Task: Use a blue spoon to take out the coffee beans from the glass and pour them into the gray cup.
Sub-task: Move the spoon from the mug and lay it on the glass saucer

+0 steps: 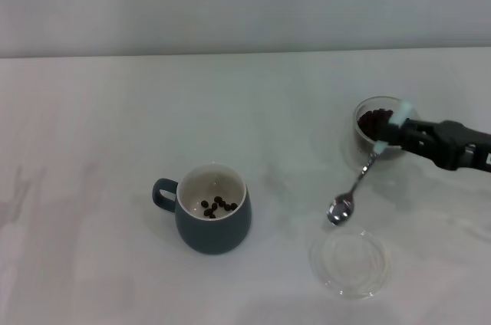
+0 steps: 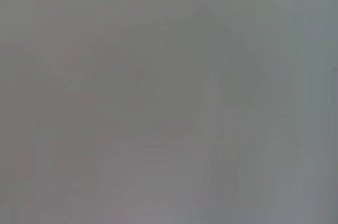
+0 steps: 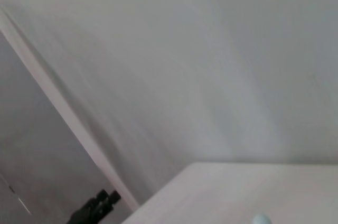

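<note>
Pinching the blue spoon [image 1: 360, 175] by its pale handle end, the right hand [image 1: 390, 135] hangs it bowl-down between the glass [image 1: 377, 129] and the clear saucer [image 1: 212, 208], probably about to put it down. One glass holds the heap of coffee beans [image 1: 374, 122]; about six beans lie in the one cup. One clear saucer [image 1: 350, 263] sits on the table [image 1: 92, 126]. No left hand is visible.

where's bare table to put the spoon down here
The white table is bare left of and behind the dark blue-gray ceramic mug, and between mug and spoon. The right is crowded: the clear glass of coffee beans, the right gripper holding the blue-handled metal spoon, and the flat clear glass saucer.
</note>
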You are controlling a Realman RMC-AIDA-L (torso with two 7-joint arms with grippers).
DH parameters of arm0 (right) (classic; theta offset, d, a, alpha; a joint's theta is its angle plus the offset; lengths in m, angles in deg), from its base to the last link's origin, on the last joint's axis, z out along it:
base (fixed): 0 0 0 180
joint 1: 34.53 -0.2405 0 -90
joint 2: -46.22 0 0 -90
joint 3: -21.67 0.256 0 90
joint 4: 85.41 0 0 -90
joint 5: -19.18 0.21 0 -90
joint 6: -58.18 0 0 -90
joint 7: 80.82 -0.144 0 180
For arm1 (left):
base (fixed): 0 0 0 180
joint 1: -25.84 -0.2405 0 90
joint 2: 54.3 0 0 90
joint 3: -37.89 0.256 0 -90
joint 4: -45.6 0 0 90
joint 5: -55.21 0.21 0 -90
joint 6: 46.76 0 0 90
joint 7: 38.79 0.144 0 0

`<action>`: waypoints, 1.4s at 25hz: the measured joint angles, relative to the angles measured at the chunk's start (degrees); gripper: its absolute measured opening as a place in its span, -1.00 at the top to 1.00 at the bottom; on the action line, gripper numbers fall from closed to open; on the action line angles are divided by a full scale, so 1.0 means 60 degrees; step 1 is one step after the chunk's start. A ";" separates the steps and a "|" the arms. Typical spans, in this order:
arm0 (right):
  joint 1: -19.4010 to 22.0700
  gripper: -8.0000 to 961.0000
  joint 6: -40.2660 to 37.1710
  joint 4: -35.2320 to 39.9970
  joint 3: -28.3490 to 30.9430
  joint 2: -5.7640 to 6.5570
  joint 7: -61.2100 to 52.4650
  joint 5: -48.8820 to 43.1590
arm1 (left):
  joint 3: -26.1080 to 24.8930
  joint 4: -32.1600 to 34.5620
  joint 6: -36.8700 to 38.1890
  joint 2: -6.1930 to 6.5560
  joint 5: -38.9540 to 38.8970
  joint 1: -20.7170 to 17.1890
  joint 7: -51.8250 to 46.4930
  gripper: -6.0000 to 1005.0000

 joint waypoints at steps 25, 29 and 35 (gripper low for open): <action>-0.0022 0.69 0.0886 -0.0446 -0.0114 -0.0233 -0.0116 -0.1418 | 0.0040 0.0072 -0.0018 -0.0025 0.0006 0.0073 0.0000 -0.74; -0.0027 0.69 0.1159 -0.0450 -0.0266 -0.0304 -0.0117 -0.1445 | 0.0046 0.0072 -0.0018 -0.0026 0.0020 0.0073 0.0000 -0.74; -0.0028 0.69 0.1289 -0.0450 -0.0281 -0.0389 -0.0219 -0.1514 | 0.0040 0.0072 -0.0018 -0.0026 0.0003 0.0063 0.0000 -0.74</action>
